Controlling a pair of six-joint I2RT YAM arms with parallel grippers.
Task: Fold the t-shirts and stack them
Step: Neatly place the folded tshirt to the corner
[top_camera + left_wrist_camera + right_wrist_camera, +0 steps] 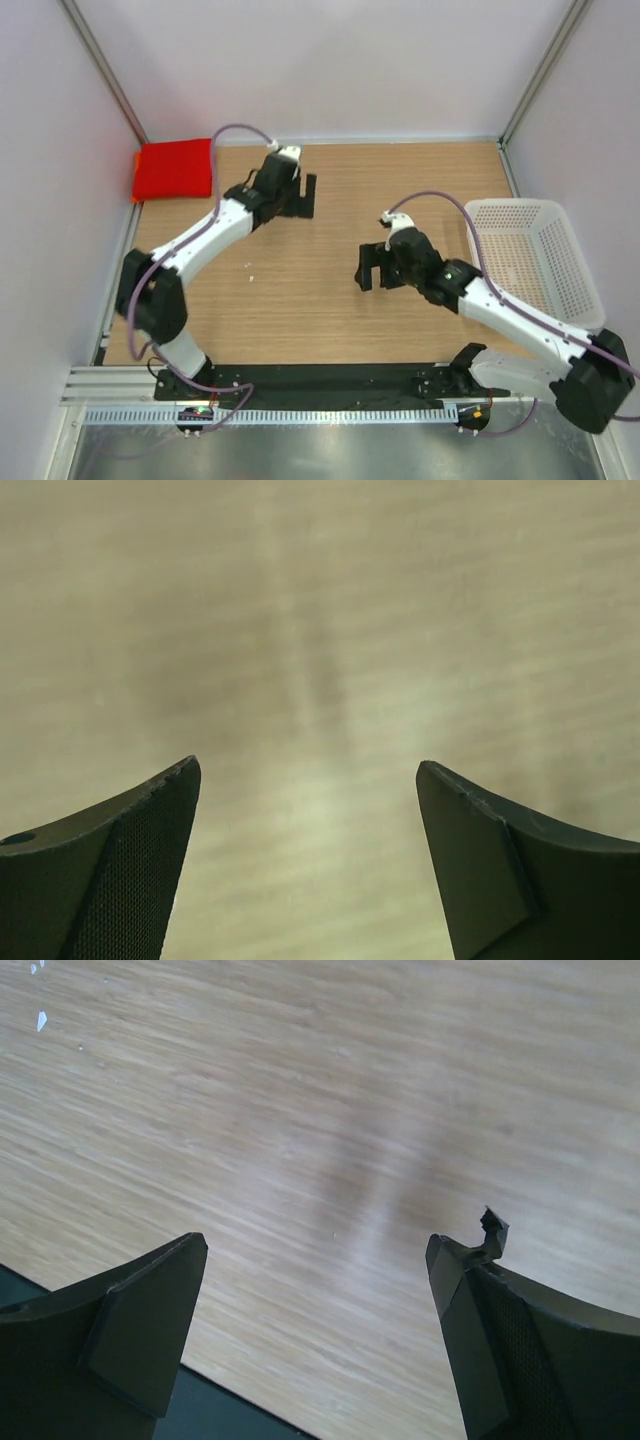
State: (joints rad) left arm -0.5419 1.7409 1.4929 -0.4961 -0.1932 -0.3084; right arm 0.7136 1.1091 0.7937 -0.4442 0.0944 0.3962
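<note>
- The two arm bases sit at the near edge of the tabletop (300, 310), on a dark rail.
- The right hand (368, 265) hangs over the middle of the bare wood, right of centre. Its wrist view shows the right hand (315, 1245) with both fingers spread wide and only wood grain between them; it has hold of nothing.
- The white mesh basket (515, 203) stands at the right edge of the tabletop, beside the right arm and apart from its hand.
- The left hand (311, 196) is farther back and left of centre. In its wrist view the left hand (308, 770) is also wide open, with blurred wood between the fingers and nothing gripped.
- The red t-shirt (175, 168) lies folded into a flat rectangle in the far left corner, clear of the left hand.
- Its long axis runs left to right along the far edge of the tabletop, slightly tilted. Which end is the collar cannot be told.
- The orange t-shirt (136, 185) lies under the red one, showing only as a thin strip along the stack's left edge.
</note>
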